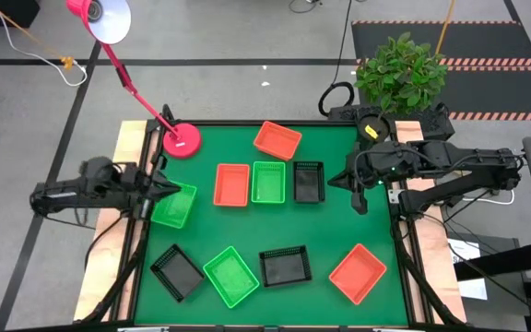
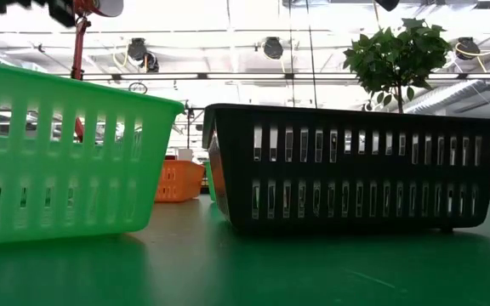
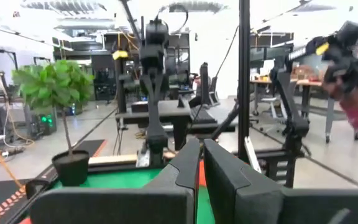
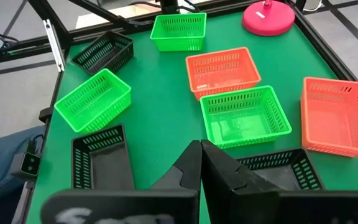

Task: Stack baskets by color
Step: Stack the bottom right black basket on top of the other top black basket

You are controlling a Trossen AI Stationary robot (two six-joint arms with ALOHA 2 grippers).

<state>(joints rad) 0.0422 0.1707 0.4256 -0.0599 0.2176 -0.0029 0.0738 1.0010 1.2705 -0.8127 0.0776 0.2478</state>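
Nine baskets lie spread singly on the green surface point(image 1: 335, 231); we see none stacked yet, so the sorting looks barely begun.

Our left gripper point(image 1: 166, 187) sits at the surface's left edge, well above the near rim of a green basket point(image 1: 174, 205). Its fingers point(image 3: 188, 163) are almost together with only a thin slit between them, and they are too high to pinch the rim. Our right gripper point(image 1: 359, 192) hangs over the right side with its fingers point(image 4: 219, 163) pressed together on nothing.

In the middle row an orange basket point(image 1: 232, 184), a second green basket point(image 1: 268, 181) and a black basket point(image 1: 309, 181) stand side by side, long axes running away from the front edge. The black one lies just left of our right gripper, the nearest thing to it, as the right wrist view confirms point(image 4: 278, 169).

The relation we judge the next move turns on: the left-edge green basket lies under the left fingers, and its nearest colour mate is the middle green one, further right across the orange. The third green basket point(image 1: 231, 276) lies askew at the front. We take the left arm to be the nearer one for greens.
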